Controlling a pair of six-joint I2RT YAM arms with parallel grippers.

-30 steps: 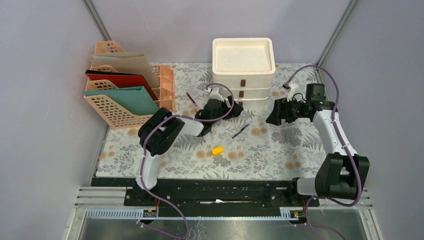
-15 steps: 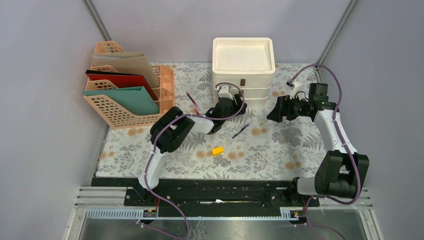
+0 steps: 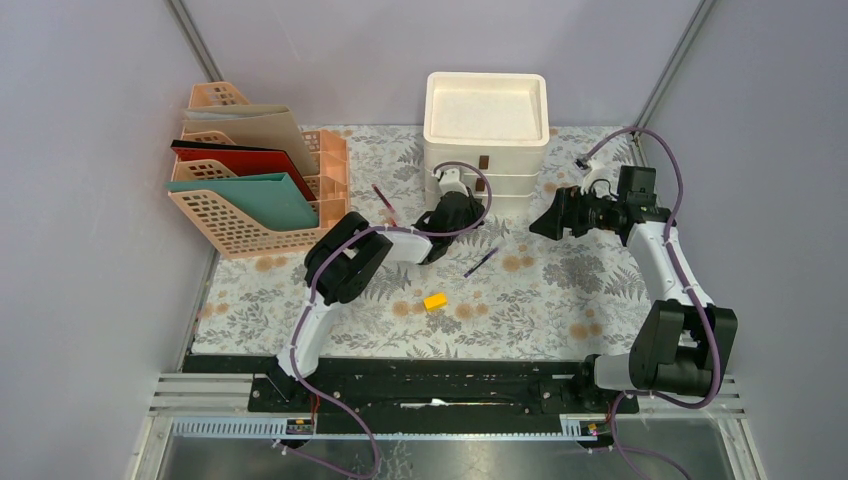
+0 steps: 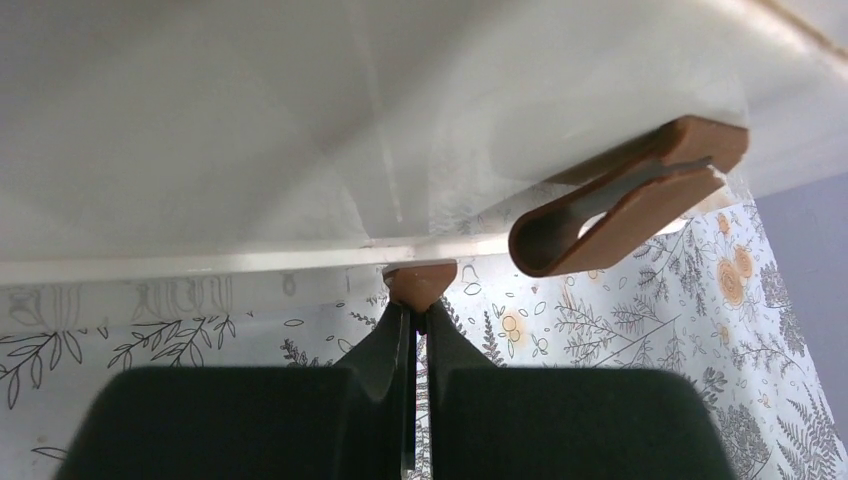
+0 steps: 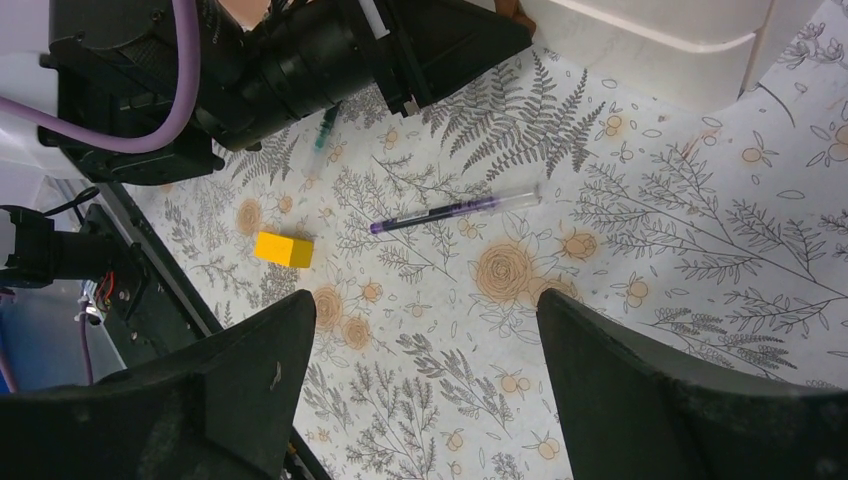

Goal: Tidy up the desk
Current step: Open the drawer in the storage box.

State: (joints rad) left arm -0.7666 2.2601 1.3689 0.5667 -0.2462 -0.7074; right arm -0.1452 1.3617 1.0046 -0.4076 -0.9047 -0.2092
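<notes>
Lilac walls [image 3: 100, 150], pale cloth desk [image 3: 560, 300]; left hand [image 4: 412, 325] pinches brown drawer tab [image 4: 420, 281], right hand [image 5: 418, 330] gapes empty.

on the desk [image 3: 560, 300], a file rack [image 3: 235, 215] stands upper left and a drawer unit [image 3: 487, 115] top centre. before the unit lie a left pen [image 3: 383, 203] and a right pen [image 3: 480, 262], with a block [image 3: 434, 301] below them. the left gripper [image 4: 413, 325] pinches a handle [image 4: 420, 280] on the unit's front.
</notes>
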